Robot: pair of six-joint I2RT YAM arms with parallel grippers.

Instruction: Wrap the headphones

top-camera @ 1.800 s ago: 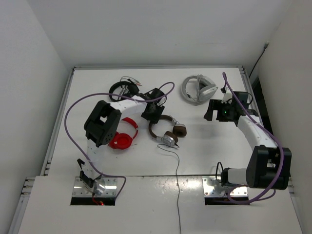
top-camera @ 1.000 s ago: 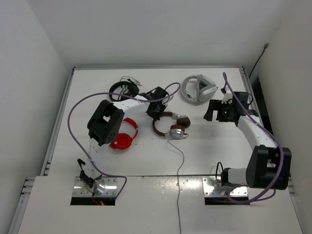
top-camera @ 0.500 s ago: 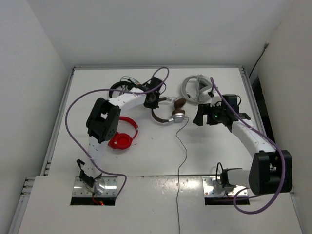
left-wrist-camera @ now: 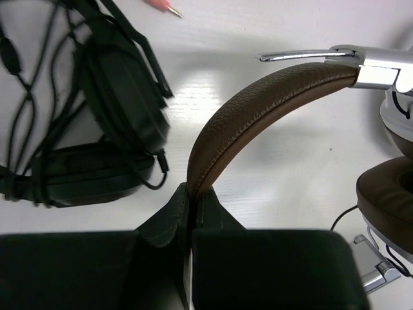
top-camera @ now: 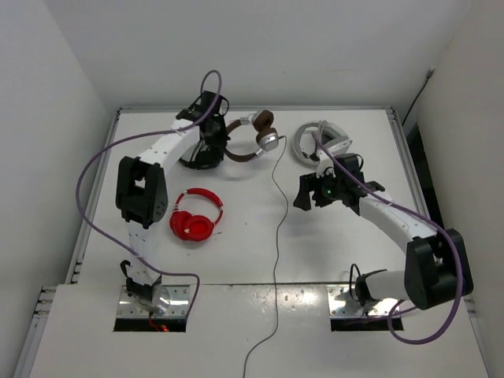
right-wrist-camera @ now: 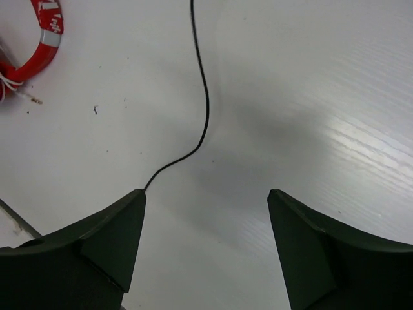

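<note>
Your left gripper [left-wrist-camera: 190,197] is clamped on the headphones [top-camera: 256,138] at their brown headband, at the table's [top-camera: 236,252] 12 o'clock. The ear cups [left-wrist-camera: 387,194] are cut off at 3 o'clock in the wrist view. Your right gripper [right-wrist-camera: 206,219] stands open above the cable [right-wrist-camera: 205,110], whose end slips behind one finger [right-wrist-camera: 110,239].

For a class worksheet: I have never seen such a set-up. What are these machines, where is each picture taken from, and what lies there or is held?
These are two robot arms bolted to a white table. The wide picture looks down from above; the other two come from a camera on each wrist. The left gripper is shut on the brown headband of the headphones, whose thin black cable trails toward the near edge. The right gripper is open just above that cable, holding nothing. Also lying there: red headphones, white-grey headphones and black headphones.
</note>
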